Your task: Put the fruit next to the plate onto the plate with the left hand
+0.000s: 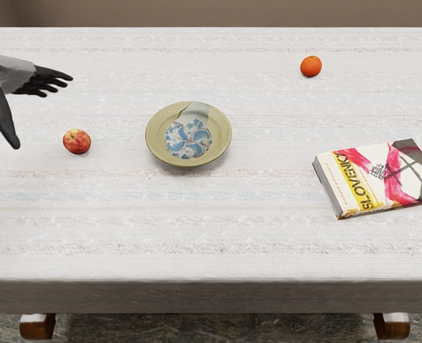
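A red and yellow apple (76, 141) lies on the white tablecloth, a short way left of the plate (219, 136). The plate is olive green with a blue and white pattern in its middle and holds nothing. My left hand (25, 89) hovers at the far left edge, up and to the left of the apple and apart from it. Its dark fingers (50, 77) are spread and hold nothing. The right arm does not show.
An orange (311, 66) sits at the back right, far from the plate. A book (377, 176) with a red, yellow and white cover lies at the right side of the table. The table's front edge (211, 280) runs along the bottom.
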### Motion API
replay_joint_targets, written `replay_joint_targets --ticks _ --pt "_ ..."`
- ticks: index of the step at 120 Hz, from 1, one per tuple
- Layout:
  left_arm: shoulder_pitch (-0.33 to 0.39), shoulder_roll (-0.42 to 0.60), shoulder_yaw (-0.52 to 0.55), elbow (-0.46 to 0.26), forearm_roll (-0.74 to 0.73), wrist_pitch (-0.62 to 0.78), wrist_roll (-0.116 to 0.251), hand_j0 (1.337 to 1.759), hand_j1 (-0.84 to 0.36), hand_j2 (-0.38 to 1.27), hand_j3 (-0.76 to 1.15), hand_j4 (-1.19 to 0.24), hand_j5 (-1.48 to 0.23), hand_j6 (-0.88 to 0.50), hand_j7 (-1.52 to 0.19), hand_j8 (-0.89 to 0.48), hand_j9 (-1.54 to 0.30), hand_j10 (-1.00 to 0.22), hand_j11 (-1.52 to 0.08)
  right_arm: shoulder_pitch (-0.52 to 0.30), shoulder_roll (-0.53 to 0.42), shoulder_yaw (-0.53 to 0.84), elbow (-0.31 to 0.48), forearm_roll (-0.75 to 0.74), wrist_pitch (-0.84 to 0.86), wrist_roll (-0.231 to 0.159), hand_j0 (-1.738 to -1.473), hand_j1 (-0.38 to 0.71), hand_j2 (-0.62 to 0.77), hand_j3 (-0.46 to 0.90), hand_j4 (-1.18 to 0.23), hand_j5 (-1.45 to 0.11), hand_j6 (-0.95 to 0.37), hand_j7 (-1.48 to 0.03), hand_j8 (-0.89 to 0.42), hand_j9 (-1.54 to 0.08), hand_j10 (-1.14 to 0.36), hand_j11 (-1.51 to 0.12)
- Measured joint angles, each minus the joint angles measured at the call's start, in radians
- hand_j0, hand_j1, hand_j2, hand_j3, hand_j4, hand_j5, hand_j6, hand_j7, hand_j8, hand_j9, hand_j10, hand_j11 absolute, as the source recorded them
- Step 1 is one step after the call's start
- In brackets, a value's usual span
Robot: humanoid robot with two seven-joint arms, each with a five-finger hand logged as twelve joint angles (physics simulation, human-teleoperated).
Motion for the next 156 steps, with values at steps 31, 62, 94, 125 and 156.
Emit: replay_joint_targets --ticks 31,62,94,125,156 --pt "0.003 -0.011 -0.076 0.022 0.04 0.0 0.064 1.658 0.35 0.0 0.0 0.0 0.0 0.0 0.0 0.0 0.0 0.0 0.0 0.0 0.0 0.0 0.0 0.0 -0.001 0.0 -1.658 -0.32 0.0 0.0 -0.02 -0.03 -0.02 -0.03 -0.02 -0.03 -0.02 -0.03" --pt "0.008 -0.27 -0.126 0.121 0.092 0.0 0.204 1.658 0.35 0.0 0.0 0.0 0.0 0.0 0.0 0.0 0.0 0.0 0.0 0.0 0.0 0.0 0.0 0.0 -0.001 0.0 -1.658 -0.32 0.0 0.0 -0.02 -0.03 -0.02 -0.03 -0.02 -0.03 -0.02 -0.03" --pt "-0.029 -0.497 0.109 0.113 -0.063 0.0 0.3 1.658 0.35 0.0 0.0 0.0 0.0 0.0 0.0 0.0 0.0 0.0 0.0 0.0 0.0 0.0 0.0 0.0 -0.001 0.0 -1.658 -0.32 0.0 0.0 -0.02 -0.03 -0.02 -0.03 -0.02 -0.03 -0.02 -0.03" --pt "-0.243 -0.459 0.145 -0.24 -0.235 0.278 0.719 1.658 0.35 0.0 0.0 0.0 0.0 0.0 0.0 0.0 0.0 0.0 0.0 0.0 0.0 0.0 0.0 0.0 -0.001 0.0 -1.658 -0.32 0.0 0.0 -0.02 -0.03 -0.02 -0.03 -0.02 -0.03 -0.02 -0.03" --pt "-0.152 -0.556 0.032 -0.383 -0.304 0.738 0.824 1.658 0.35 0.0 0.0 0.0 0.0 0.0 0.0 0.0 0.0 0.0 0.0 0.0 0.0 0.0 0.0 0.0 -0.001 0.0 -1.658 -0.32 0.0 0.0 -0.02 -0.03 -0.02 -0.03 -0.02 -0.03 -0.02 -0.03"
